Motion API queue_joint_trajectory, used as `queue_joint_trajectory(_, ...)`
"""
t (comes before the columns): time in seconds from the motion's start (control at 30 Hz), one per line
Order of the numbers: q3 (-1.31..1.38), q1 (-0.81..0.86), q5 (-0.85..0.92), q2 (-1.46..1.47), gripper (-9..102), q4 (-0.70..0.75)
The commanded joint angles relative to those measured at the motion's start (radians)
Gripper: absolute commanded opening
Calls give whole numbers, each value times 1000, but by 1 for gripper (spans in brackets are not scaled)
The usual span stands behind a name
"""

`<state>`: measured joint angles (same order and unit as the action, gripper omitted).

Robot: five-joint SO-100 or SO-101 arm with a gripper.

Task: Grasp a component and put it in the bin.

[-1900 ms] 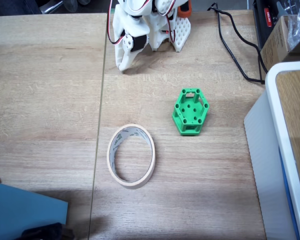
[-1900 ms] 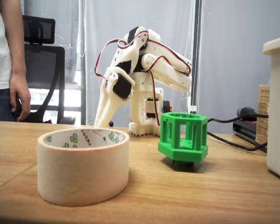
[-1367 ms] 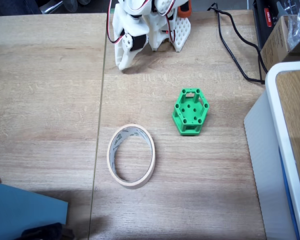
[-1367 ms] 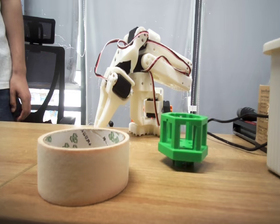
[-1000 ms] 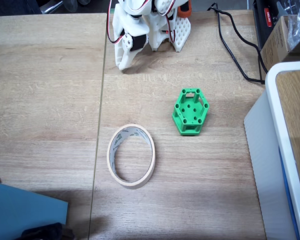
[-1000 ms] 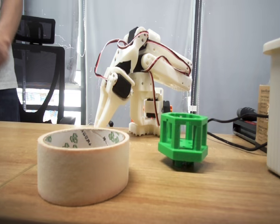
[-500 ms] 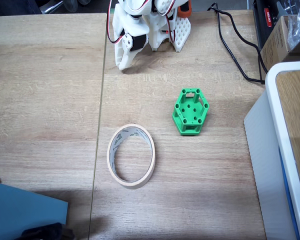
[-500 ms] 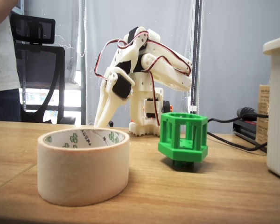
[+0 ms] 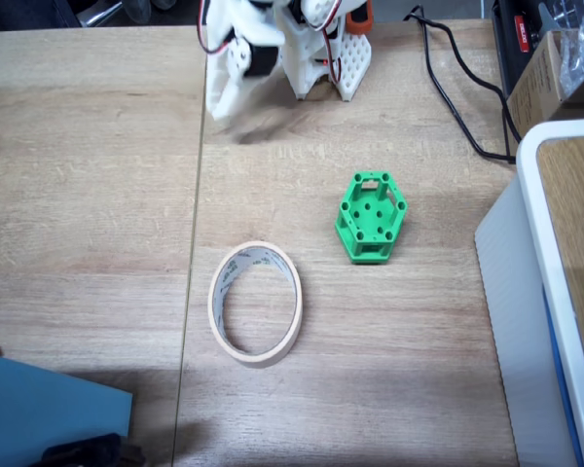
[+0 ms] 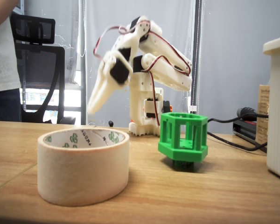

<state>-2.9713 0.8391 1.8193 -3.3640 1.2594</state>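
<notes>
In a fixed view, component (image 9: pixel 371 217) sits right of bin (image 9: pixel 256 302), apart.

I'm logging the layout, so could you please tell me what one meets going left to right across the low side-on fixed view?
Person → tape ring → green component → black cable → white box.

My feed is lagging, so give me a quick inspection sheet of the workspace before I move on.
Surface: wooden table, seam running top to bottom in the overhead-like fixed view.
Job's things: green block and tape ring both rest on the table, apart; the ring has nothing inside.
Clutter: white-rimmed box at the right edge; blue object at the lower left corner.
Tool: tool blurred, raised off the table, holding nothing; jaw state unclear.
Cables: black cable lying behind the block; red and white wires on the arm.
Surroundings: person and office chair behind the table.
</notes>
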Motion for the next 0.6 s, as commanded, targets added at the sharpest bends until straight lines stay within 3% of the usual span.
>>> queue_joint_trajectory(0.0, 158, -61, -2, -3, 0, 2)
queue_joint_trajectory(0.37, 299, -373, -8, 11, 0, -9)
queue_joint_trajectory(0.57, 318, -491, -69, 155, 0, -14)
